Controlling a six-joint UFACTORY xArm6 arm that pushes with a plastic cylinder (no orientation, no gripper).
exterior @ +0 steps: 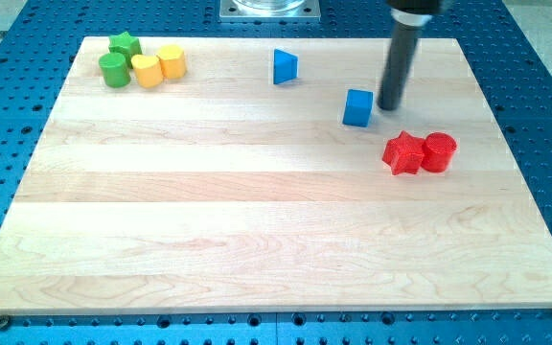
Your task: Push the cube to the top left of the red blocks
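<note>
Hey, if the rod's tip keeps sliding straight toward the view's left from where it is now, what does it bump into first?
Most likely the blue cube, just left of my tip and slightly apart from it. The blue triangular block sits farther toward the view's top, probably off that line, though depth is hard to judge.

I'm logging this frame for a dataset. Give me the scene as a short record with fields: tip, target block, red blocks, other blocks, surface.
tip: my tip, just to the view's right of the blue cube, near or touching it
target: blue cube, up and left of the red blocks
red blocks: red star and red cylinder, side by side
other blue: blue triangle, toward the view's top
top-left cluster: green star, green cylinder, yellow heart, yellow hexagon
surface: wooden board
</note>
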